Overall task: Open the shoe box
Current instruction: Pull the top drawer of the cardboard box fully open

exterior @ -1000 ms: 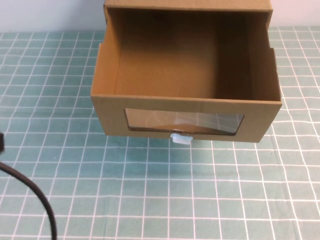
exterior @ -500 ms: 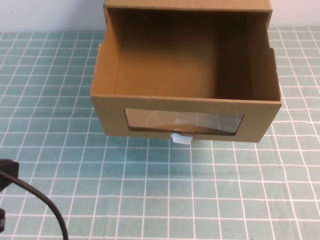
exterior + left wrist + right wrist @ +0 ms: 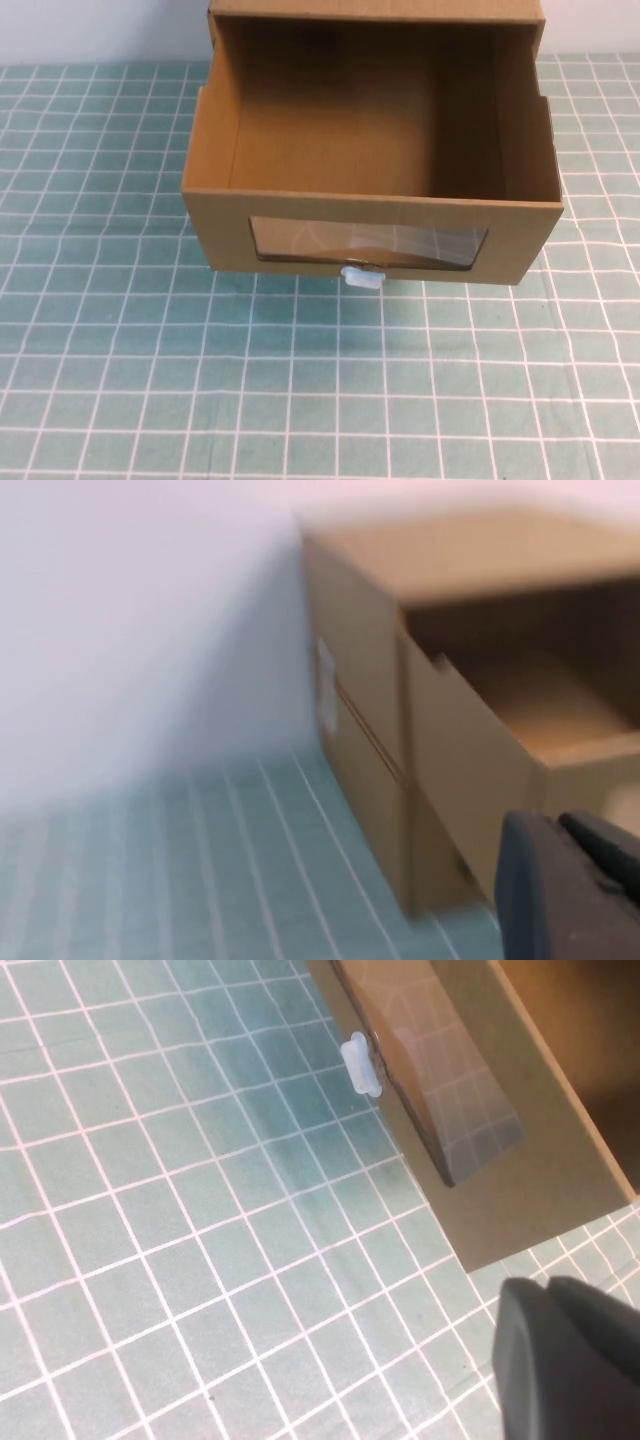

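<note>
right tool shut, left near box

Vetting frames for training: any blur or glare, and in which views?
High view: sharp, evenly lit, faint glare on the window of the box. Left wrist view: blurred throughout, left gripper dark beside the box. Right wrist view: sharp, window mirrors the mat, shut right gripper near the box corner.

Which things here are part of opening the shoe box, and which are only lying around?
Part of the job:
- shoe box drawer, pulled out, empty
- white pull tab on its front
- outer sleeve
- left tool, beside the box's left side
- right tool, shut, near the drawer's front corner

Only around:
- green grid mat, under the box
</note>
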`<state>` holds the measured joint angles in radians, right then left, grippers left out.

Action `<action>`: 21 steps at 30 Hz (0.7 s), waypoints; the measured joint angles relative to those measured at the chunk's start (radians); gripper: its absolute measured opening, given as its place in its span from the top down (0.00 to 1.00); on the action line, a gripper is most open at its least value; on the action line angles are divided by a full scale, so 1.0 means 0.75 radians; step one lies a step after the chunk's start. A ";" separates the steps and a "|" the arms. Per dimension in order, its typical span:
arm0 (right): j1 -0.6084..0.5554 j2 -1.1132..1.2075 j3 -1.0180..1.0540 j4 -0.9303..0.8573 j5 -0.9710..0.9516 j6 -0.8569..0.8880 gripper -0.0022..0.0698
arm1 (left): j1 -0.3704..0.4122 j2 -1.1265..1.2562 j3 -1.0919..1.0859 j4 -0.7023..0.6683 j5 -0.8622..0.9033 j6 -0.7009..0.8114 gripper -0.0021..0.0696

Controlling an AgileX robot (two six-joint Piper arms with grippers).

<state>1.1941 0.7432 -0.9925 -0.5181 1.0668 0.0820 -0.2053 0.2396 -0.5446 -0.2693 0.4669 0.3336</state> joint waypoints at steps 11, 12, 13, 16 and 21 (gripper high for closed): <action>0.000 0.000 0.000 0.003 0.000 0.000 0.99 | 0.000 -0.331 0.698 0.193 -0.399 -0.046 0.98; 0.000 0.000 0.000 0.005 0.002 0.000 0.99 | 0.000 -0.331 0.733 0.200 -0.390 -0.076 0.98; 0.000 0.000 0.000 0.005 0.002 0.000 0.99 | 0.000 -0.331 0.748 0.210 -0.356 -0.102 0.98; 0.000 0.000 0.000 0.015 0.002 0.000 0.99 | 0.000 -0.331 0.760 0.226 -0.216 -0.157 0.98; 0.000 0.000 0.000 0.052 0.002 0.000 0.99 | 0.000 -0.332 0.761 0.241 -0.138 -0.215 0.98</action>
<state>1.1941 0.7432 -0.9925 -0.4795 1.0687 0.0820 -0.2053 -0.0095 0.0263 -0.0887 0.3635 0.1723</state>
